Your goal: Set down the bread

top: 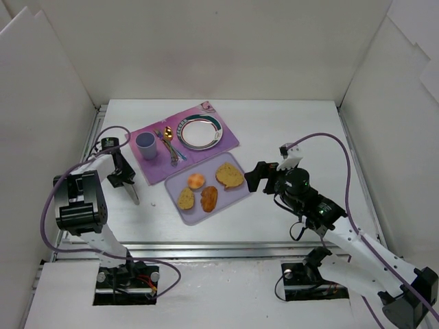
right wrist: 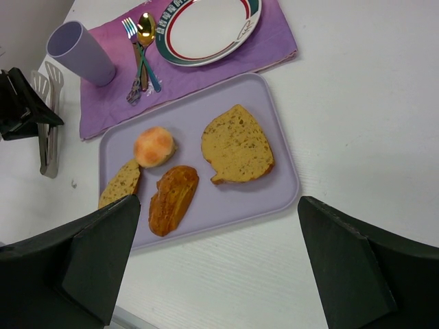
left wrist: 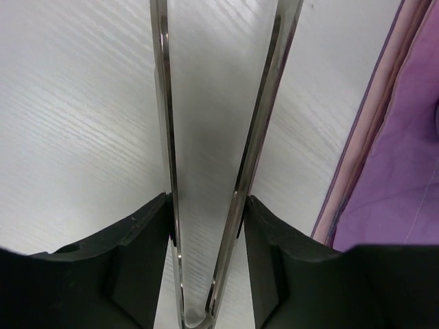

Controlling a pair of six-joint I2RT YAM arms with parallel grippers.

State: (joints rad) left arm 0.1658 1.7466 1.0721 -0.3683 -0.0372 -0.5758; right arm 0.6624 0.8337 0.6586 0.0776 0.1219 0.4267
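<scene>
Bread (right wrist: 154, 147) sits on the lavender tray (right wrist: 233, 202) (near a toast slice (right wrist: 236, 144)). Left pincer (left wrist: 206, 226) is clamped on metal tongs (left wrist: 167, 137); right pincer (right wrist: 219, 257) gapes apart. Retreating step, I judge: the tongs must next draw back, away from the tray.

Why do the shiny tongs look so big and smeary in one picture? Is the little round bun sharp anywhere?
Left wrist view: the tongs, pinched in the left gripper, sit close to the lens, so they look huge, with smeary reflections. Right wrist view: the bread is sharp and evenly lit, with only a faint shadow on the tray. Top view: it is tiny but clear.
</scene>
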